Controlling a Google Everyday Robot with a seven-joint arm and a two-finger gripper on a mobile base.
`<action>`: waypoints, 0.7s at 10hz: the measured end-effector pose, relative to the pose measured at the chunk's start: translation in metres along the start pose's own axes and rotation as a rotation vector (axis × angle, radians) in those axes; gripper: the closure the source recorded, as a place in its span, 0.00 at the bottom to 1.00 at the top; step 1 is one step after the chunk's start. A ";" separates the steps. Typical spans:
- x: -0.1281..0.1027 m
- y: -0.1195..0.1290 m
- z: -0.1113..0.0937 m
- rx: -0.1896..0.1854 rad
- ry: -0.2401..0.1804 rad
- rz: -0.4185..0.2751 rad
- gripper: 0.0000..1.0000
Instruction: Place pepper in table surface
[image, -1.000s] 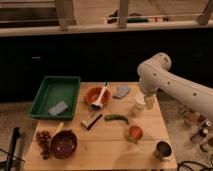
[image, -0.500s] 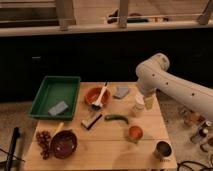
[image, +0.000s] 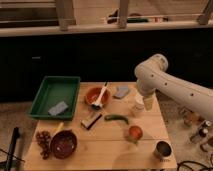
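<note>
Pepper (image: 116, 118) lies flat on the table (image: 107, 150), near the middle and slightly right, long axis roughly left-right, not held by anything. Gripper (image: 140, 106) hangs over the right rear part of the table, just right of and behind the pepper, apart from it; whether it is released or clenched cannot be told, and nothing is visibly held in it. The white arm (image: 167, 87) comes in from the right edge of the view and bends down to it. To the pepper's left, just beside it, lies a dark block (image: 91, 120). Behind that is an orange bowl (image: 96, 96) with a white utensil (image: 104, 93) leaning in it, and a grey pad (image: 121, 91) to the bowl's right. An orange-red fruit (image: 134, 132) sits in front of the pepper to its right, and a metal cup (image: 162, 149) at the front right corner. A green tray (image: 55, 90) at rear left holds a grey piece (image: 58, 108). At front left are a dark red bowl (image: 63, 144) and, beside it, a cluster of dark berries (image: 43, 141).
</note>
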 end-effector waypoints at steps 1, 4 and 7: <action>-0.002 0.001 0.000 -0.001 0.000 -0.011 0.20; -0.010 0.001 -0.007 0.017 -0.047 -0.027 0.20; -0.021 -0.002 -0.009 0.025 -0.094 -0.045 0.20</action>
